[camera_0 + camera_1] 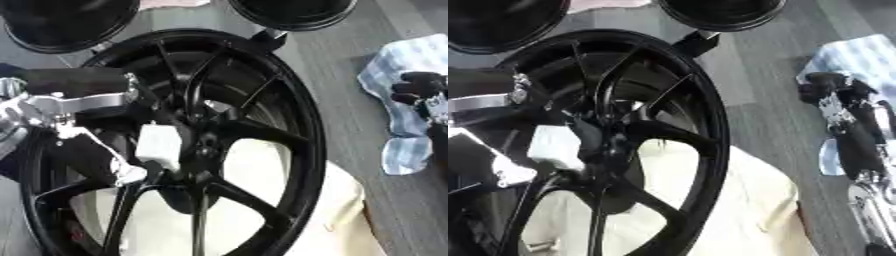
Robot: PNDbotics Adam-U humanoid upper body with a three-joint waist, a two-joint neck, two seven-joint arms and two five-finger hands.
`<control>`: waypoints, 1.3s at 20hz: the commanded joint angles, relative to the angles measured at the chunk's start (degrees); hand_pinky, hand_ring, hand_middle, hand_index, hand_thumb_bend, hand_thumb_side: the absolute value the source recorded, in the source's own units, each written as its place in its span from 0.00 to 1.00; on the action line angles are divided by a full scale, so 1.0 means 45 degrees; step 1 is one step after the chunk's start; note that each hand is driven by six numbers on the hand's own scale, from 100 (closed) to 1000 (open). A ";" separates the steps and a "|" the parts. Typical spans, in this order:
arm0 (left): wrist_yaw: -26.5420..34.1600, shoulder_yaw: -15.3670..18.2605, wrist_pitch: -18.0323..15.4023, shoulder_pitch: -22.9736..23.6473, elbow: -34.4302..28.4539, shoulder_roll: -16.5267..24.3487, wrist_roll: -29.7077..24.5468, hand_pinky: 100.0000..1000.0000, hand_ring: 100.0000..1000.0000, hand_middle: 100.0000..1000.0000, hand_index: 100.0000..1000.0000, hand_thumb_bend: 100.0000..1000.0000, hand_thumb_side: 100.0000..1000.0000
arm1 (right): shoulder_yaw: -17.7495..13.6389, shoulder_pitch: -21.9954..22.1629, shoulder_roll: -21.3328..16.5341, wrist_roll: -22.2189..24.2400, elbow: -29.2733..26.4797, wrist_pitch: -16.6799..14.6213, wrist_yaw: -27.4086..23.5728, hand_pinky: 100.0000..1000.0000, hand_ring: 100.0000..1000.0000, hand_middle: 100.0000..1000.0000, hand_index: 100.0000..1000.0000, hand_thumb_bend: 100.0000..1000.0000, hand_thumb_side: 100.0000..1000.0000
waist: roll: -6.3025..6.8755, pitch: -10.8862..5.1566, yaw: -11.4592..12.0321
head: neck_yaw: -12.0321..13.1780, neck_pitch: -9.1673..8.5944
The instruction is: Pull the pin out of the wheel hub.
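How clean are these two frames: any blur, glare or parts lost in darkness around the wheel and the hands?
Left eye view: soft all over; the left hand smears into the black wheel, but the white patch at the hub is a block with visible edges. Right eye view: the wheel's spokes merge into flat black, while the right hand over the blue cloth reads slightly clearer. No strong glare in either.

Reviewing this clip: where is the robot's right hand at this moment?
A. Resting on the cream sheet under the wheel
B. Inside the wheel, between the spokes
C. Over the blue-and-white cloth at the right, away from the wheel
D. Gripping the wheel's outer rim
C. The right hand shows at the right edge over the blue-and-white cloth, with bare grey table between it and the black wheel; only the left hand is at the wheel's spokes.
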 commanded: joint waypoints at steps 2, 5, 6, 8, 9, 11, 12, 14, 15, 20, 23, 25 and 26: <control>0.0025 -0.0014 0.0229 -0.0033 -0.0108 0.0401 0.0047 0.83 0.67 0.38 0.48 0.02 0.10 | -0.0142 -0.0062 -0.0110 -0.0046 -0.0163 -0.0024 -0.0070 0.73 0.69 0.64 0.52 0.23 0.40 | -0.0078 -0.0243 0.0003 | 0.0029 -0.0144; 0.0080 -0.0005 0.0280 -0.0007 -0.0108 0.0408 0.0239 0.81 0.66 0.36 0.44 0.00 0.10 | -0.0138 -0.0053 -0.0105 -0.0048 -0.0163 -0.0018 -0.0073 0.73 0.69 0.64 0.52 0.23 0.40 | -0.0080 -0.0241 -0.0003 | 0.0044 -0.0133; 0.0143 0.0006 0.0312 -0.0002 -0.0108 0.0402 0.0289 0.81 0.66 0.36 0.43 0.00 0.10 | -0.0135 -0.0052 -0.0103 -0.0048 -0.0163 -0.0012 -0.0072 0.73 0.69 0.64 0.52 0.23 0.40 | -0.0079 -0.0241 -0.0006 | 0.0052 -0.0129; 0.0313 0.0073 0.0331 -0.0043 -0.0108 0.0401 0.0379 0.81 0.65 0.35 0.41 0.00 0.09 | -0.0134 -0.0045 -0.0104 -0.0047 -0.0163 -0.0004 -0.0066 0.73 0.69 0.64 0.52 0.23 0.40 | -0.0073 -0.0248 -0.0006 | 0.0059 -0.0111; 0.0421 0.0130 0.0312 -0.0076 -0.0108 0.0412 0.0420 0.81 0.65 0.35 0.40 0.00 0.09 | -0.0135 -0.0040 -0.0107 -0.0049 -0.0163 -0.0004 -0.0062 0.73 0.69 0.64 0.52 0.23 0.40 | -0.0069 -0.0254 -0.0003 | 0.0060 -0.0096; 0.0598 0.0295 0.0189 -0.0168 -0.0108 0.0473 0.0498 0.81 0.65 0.34 0.39 0.00 0.07 | -0.0141 -0.0028 -0.0121 -0.0056 -0.0163 -0.0009 -0.0060 0.73 0.69 0.64 0.52 0.23 0.40 | -0.0059 -0.0271 0.0005 | 0.0064 -0.0074; 0.0725 0.0396 0.0144 -0.0211 -0.0108 0.0525 0.0557 0.81 0.65 0.34 0.39 0.00 0.06 | -0.0145 -0.0022 -0.0130 -0.0060 -0.0163 -0.0015 -0.0060 0.73 0.69 0.64 0.52 0.23 0.40 | -0.0053 -0.0280 0.0009 | 0.0061 -0.0064; 0.0921 0.0631 -0.0012 -0.0255 -0.0108 0.0731 0.0728 0.81 0.65 0.33 0.38 0.00 0.05 | -0.0153 -0.0009 -0.0165 -0.0069 -0.0163 -0.0025 -0.0062 0.73 0.69 0.64 0.52 0.23 0.40 | -0.0022 -0.0305 0.0018 | 0.0068 -0.0036; 0.1016 0.0787 -0.0109 -0.0228 -0.0108 0.0846 0.0862 0.81 0.64 0.32 0.38 0.00 0.05 | -0.0156 -0.0004 -0.0178 -0.0074 -0.0163 -0.0027 -0.0064 0.73 0.69 0.64 0.52 0.23 0.40 | -0.0008 -0.0314 0.0022 | 0.0074 -0.0026; 0.1843 0.1467 -0.0310 -0.0039 -0.0108 0.1068 0.1445 0.80 0.64 0.30 0.36 0.00 0.05 | -0.0177 0.0016 -0.0189 -0.0101 -0.0163 -0.0032 -0.0059 0.73 0.69 0.64 0.52 0.23 0.40 | -0.0004 -0.0323 0.0032 | 0.0040 -0.0047; 0.2792 0.2050 -0.0351 -0.0221 -0.0108 0.0931 0.1803 0.79 0.64 0.27 0.35 0.00 0.07 | -0.0195 0.0061 -0.0184 -0.0118 -0.0163 -0.0057 -0.0046 0.73 0.69 0.64 0.52 0.23 0.40 | -0.0046 -0.0345 0.0060 | -0.0009 -0.0037; 0.3612 0.2586 -0.0329 -0.0487 -0.0108 0.0791 0.2114 0.79 0.64 0.26 0.34 0.00 0.08 | -0.0202 0.0082 -0.0177 -0.0125 -0.0163 -0.0081 -0.0051 0.73 0.69 0.64 0.52 0.23 0.40 | -0.0090 -0.0364 0.0090 | -0.0032 -0.0016; 0.4031 0.2887 -0.0287 -0.0598 -0.0108 0.0745 0.2314 0.79 0.64 0.25 0.34 0.00 0.09 | -0.0205 0.0095 -0.0172 -0.0124 -0.0163 -0.0093 -0.0056 0.73 0.69 0.64 0.52 0.23 0.40 | -0.0114 -0.0374 0.0108 | -0.0040 0.0001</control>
